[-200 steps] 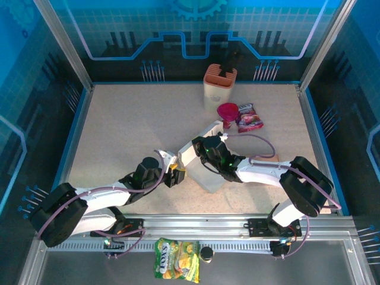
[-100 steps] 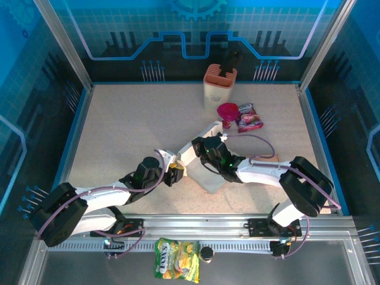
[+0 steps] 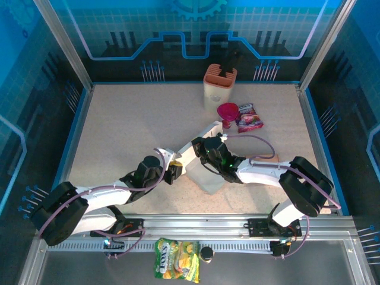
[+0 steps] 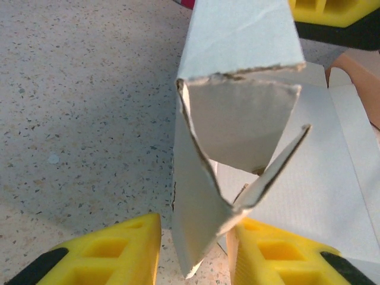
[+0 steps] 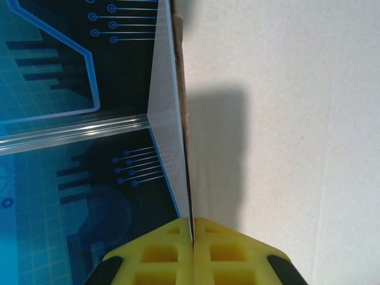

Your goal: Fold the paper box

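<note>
The right gripper has its two yellow fingers clenched on a thin wall of the one paper box, mid-table. The left gripper has its two fingers straddling a folded flap, unclamped, a gap on one side. Beyond stand one tan holder, one pink funnel and one snack packet.

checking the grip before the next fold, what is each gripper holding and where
Right gripper is shut on the thin edge of a panel of the white cardboard box. Left gripper straddles a folded corner flap, not visibly clamped.
</note>
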Robot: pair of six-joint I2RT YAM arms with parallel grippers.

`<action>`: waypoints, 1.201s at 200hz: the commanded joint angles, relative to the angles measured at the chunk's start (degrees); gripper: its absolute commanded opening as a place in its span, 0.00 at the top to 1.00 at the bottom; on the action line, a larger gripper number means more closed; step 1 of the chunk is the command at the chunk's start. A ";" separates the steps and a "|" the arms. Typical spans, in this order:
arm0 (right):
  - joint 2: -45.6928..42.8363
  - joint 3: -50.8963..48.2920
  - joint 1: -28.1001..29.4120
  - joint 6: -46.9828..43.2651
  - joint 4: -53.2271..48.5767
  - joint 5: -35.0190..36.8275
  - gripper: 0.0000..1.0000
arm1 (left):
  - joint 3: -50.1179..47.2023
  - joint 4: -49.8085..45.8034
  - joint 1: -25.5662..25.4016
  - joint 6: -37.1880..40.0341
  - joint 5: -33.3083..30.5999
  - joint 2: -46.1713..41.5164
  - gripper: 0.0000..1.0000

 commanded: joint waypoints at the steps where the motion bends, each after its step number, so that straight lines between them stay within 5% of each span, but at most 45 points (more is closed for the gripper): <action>1: 0.98 -0.90 0.55 0.90 -0.15 -0.55 1.00 | 2.25 -0.11 -0.31 0.58 -1.05 -0.23 0.67; 47: 1.53 -1.00 1.18 0.97 1.58 0.38 1.00 | 2.61 -0.08 -0.95 -1.03 -1.54 0.64 0.67; 139: 3.55 -5.72 3.60 -1.12 18.12 7.13 1.00 | 3.04 0.74 -5.39 -4.12 -13.05 1.11 0.77; 240: 5.56 -4.91 2.33 0.27 21.67 6.06 1.00 | 3.97 0.09 -5.42 -1.70 -8.32 1.08 0.74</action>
